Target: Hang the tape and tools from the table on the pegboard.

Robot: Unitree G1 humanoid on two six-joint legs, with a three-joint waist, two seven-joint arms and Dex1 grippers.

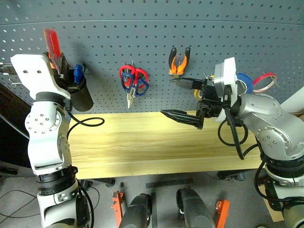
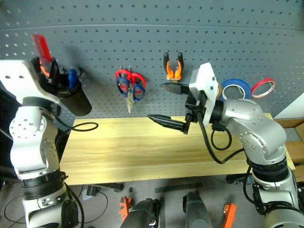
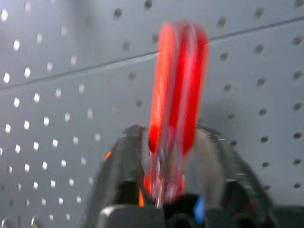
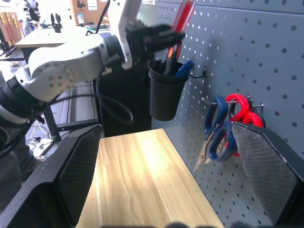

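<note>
The slim red-handled screwdriver (image 1: 52, 42) stands upright at the mouth of a black cup (image 1: 83, 95) on the pegboard (image 1: 213, 28). My left gripper (image 1: 61, 67) is right at it, and the blurred left wrist view shows the handle (image 3: 178, 85) held between the jaws. The blue-handled scissors (image 1: 127, 86) hang on a hook, with the orange-and-black pliers (image 1: 179, 61) to their right. My right gripper (image 1: 167, 96) is wide open and empty above the table (image 1: 142, 142). A yellow edge of the tape (image 1: 197, 94) peeks out behind that hand.
Red-handled scissors (image 1: 138, 74) share the hook with the blue ones. The cup also holds a blue-handled tool (image 1: 78, 72) and an orange one (image 2: 43, 70). A blue roll (image 2: 236, 89) and a thin red roll (image 2: 263, 87) hang at the right. A black cable (image 1: 88, 122) loops onto the table's left end.
</note>
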